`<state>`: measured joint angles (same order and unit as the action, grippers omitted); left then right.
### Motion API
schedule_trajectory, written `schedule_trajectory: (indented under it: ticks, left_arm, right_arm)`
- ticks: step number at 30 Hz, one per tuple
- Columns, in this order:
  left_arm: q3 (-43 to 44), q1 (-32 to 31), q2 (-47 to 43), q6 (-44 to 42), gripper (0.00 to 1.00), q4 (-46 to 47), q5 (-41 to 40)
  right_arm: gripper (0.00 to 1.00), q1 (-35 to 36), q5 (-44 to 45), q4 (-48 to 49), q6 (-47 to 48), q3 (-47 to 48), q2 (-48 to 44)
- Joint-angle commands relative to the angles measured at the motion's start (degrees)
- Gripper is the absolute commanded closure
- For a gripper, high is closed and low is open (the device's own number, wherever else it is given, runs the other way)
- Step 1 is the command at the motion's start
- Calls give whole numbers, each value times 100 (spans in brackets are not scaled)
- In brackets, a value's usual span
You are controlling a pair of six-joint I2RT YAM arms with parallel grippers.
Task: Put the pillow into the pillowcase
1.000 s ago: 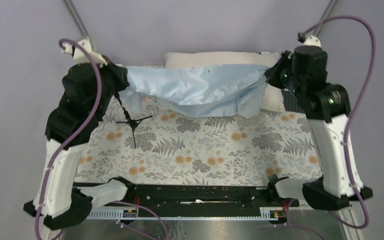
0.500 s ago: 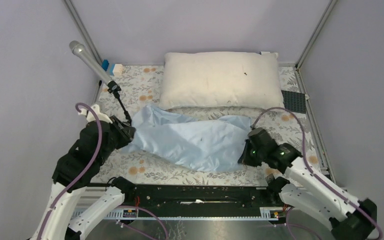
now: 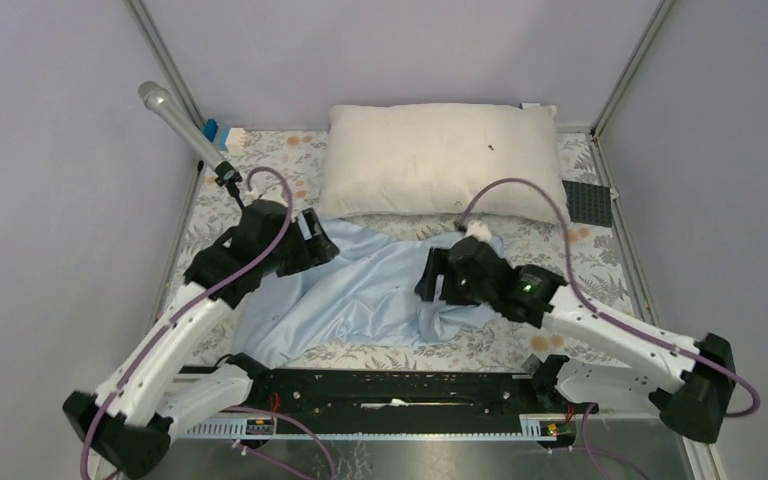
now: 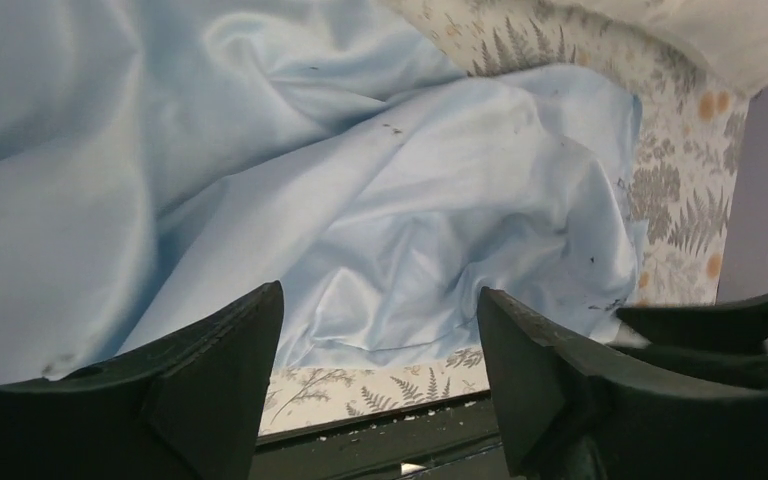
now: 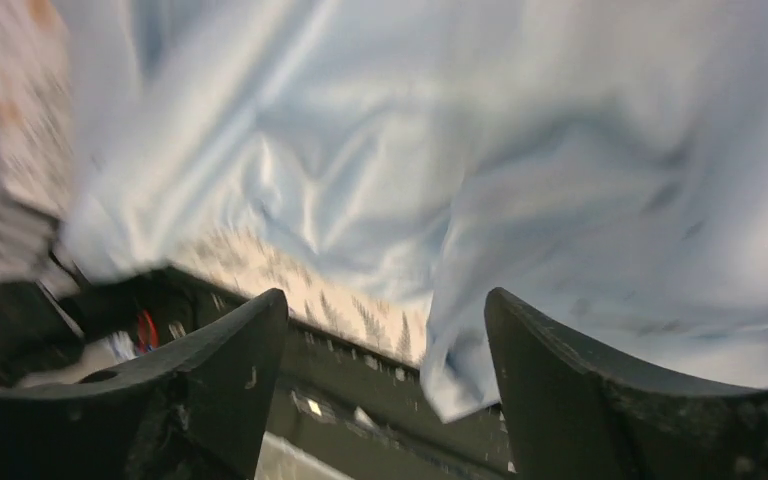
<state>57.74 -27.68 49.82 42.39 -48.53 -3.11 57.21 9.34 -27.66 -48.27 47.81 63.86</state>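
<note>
A floral tablecloth (image 3: 580, 265) covers the table, seen from above. The cream pillow (image 3: 440, 160) lies flat at the far middle, its long axis running left to right. Just on its near side the light-blue pillowcase (image 3: 360, 295) lies rumpled and spread out. Its long axis also runs roughly left to right, and its far edge comes up to the pillow's near edge. The pillow is wholly outside the case.

The left gripper (image 3: 315, 240) hovers over the far-left corner of the pillowcase, close to the pillow's near-left corner. Its wrist camera shows both fingers (image 4: 230, 370) spread wide apart with nothing between them, only folded blue fabric below.

The right gripper (image 3: 430, 280) sits over the right part of the pillowcase, a little nearer than the left one. Its own view is blurred, but the jaws stand clearly apart and hold nothing. A bunched edge of fabric lies under them.

The pillowcase lies directly beneath both grippers, and the pillow lies beyond them on the far side, with the left gripper the closer to it. Which edge of the case is the open mouth cannot be told from these views. Finding it likely comes first.

A microphone (image 3: 175, 118) on a stand leans in at the far left.
</note>
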Motion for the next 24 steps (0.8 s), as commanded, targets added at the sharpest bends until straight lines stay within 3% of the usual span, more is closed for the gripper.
schedule_trajectory:
  ticks: [1, 5, 10, 13, 16, 19, 24]
  left_arm:
    - [138, -488, 781, -264, 24, 1321, 581]
    - [384, -1246, 1682, -288, 23, 1989, 498]
    - [832, -2175, 2909, -591, 23, 2613, 895]
    - [1146, -2367, 3463, -548, 23, 2267, 431]
    - [703, -2191, 3167, -242, 21, 2473, -214]
    - [605, -1990, 3180, -236, 20, 2544, 0]
    - [693, -2206, 3505, -218, 19, 2869, 516]
  right_arm:
    - [18, -1367, 503, -502, 357, 404, -751]
    - [12, -2851, 656, -956, 486, 163, -958]
    - [12, -3717, 657, -853, 3, -698, -1457]
    - [14, -3921, 532, -624, -137, -1089, -1603]
    - [15, -3937, 369, -375, -60, -1199, -1406]
    - [14, -3937, 380, -150, 61, -1270, -1109]
    - [13, -3945, 277, 423, 276, -1249, -553]
